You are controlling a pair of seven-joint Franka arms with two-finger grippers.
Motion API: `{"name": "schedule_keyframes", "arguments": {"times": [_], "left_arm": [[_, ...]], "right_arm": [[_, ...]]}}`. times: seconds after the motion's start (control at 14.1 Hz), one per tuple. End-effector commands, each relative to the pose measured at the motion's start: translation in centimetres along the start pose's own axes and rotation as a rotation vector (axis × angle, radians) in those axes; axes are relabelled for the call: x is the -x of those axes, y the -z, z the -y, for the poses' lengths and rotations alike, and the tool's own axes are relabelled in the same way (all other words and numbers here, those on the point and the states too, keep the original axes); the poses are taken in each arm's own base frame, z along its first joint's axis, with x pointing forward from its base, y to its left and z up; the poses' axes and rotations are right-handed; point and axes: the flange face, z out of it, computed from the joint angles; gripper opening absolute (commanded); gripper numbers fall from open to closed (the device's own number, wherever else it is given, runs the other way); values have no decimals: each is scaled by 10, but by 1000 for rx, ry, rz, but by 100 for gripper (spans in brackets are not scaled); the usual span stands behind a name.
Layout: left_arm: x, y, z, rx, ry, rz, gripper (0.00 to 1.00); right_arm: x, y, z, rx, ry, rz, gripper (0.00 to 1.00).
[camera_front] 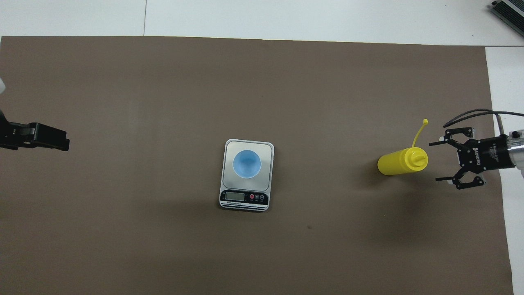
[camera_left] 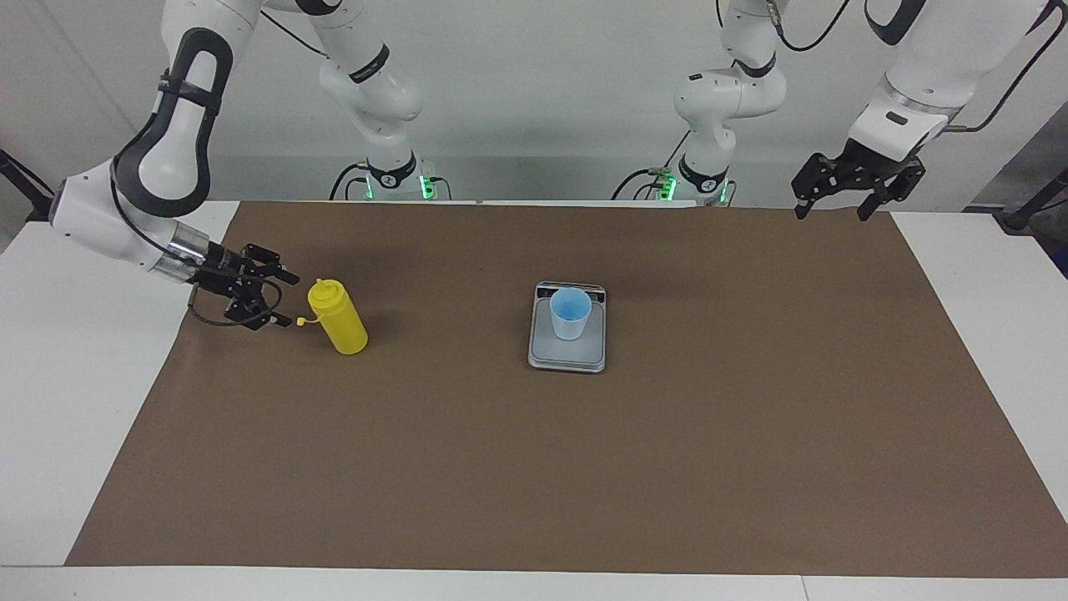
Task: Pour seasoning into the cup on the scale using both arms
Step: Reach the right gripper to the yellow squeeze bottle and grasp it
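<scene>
The yellow seasoning bottle (camera_left: pixel 338 321) (camera_front: pixel 399 162) stands upright on the brown mat toward the right arm's end, its tethered cap (camera_left: pixel 301 321) (camera_front: pixel 425 121) hanging loose. My right gripper (camera_left: pixel 289 300) (camera_front: pixel 434 162) is open, low and tilted, pointing at the bottle's top with a small gap between them. The light blue cup (camera_left: pixel 571 313) (camera_front: pixel 247 164) stands upright on the scale (camera_left: pixel 567 357) (camera_front: pixel 268 149) at mid-table. My left gripper (camera_left: pixel 830 213) (camera_front: pixel 65 143) waits open and empty, raised over the mat's edge at the left arm's end.
A brown mat (camera_left: pixel 584 467) (camera_front: pixel 262 82) covers most of the white table (camera_left: pixel 75 401). The scale's display strip (camera_front: pixel 244 198) faces the robots. A grey device corner (camera_front: pixel 509 12) shows at the table's edge farthest from the robots.
</scene>
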Motion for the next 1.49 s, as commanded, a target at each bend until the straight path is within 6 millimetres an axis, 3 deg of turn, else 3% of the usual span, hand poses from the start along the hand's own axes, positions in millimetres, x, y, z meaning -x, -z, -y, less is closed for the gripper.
{"name": "schedule_keyframes", "arguments": {"times": [0.0, 0.43, 0.71, 0.78, 0.85, 0.92, 1.13, 1.42], "left_arm": [[4, 0, 0, -1, 8, 7, 100], [5, -2, -4, -3, -1, 14, 100], [4, -2, -4, -2, 2, 9, 100], [4, -2, -4, -2, 2, 7, 100], [4, -2, -4, -3, 1, 7, 100], [4, -2, -4, -3, -2, 9, 100], [4, -1, -2, -7, -46, 11, 100], [5, 0, -3, -8, -47, 11, 100]], "right_arm": [[-2, -15, -5, -60, -4, 20, 100], [13, -63, 7, -121, -7, 55, 98], [19, -69, 8, -140, -36, 93, 84], [19, -69, 7, -141, -36, 92, 56], [24, -72, 10, -137, -33, 92, 10], [36, -82, 15, -121, -23, 91, 0], [64, -84, 27, -137, -4, 58, 0], [142, -91, 50, -69, 49, -99, 0]]}}
